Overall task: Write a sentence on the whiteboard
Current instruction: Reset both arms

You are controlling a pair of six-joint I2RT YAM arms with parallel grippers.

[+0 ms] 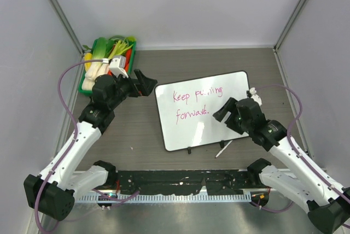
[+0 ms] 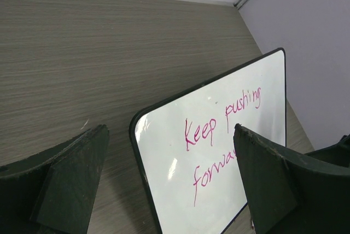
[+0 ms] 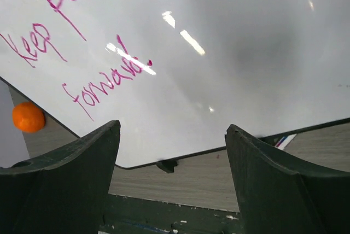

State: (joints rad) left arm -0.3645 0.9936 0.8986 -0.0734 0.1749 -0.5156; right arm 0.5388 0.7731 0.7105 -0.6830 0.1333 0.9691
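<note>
The whiteboard (image 1: 186, 130) stands propped at an angle on the table with "Keep pushing forward." written on it in magenta. It also shows in the left wrist view (image 2: 180, 190) and the right wrist view (image 3: 246, 53). My left gripper (image 1: 147, 85) is open and empty, just off the board's far left corner, and the left wrist view (image 2: 169, 130) shows its jaws wide apart. My right gripper (image 1: 220, 113) is open and empty above the board's right half, near the end of "forward.", as the right wrist view (image 3: 172, 127) shows. A white marker (image 1: 223, 148) lies on the table beside the board's near edge.
A green tray (image 1: 86, 83) of vegetables stands at the back left, behind my left arm. A small orange ball (image 3: 28, 117) lies past the board's left edge. A black clip (image 3: 167, 164) sticks out from the board's near edge. Grey walls close in the table.
</note>
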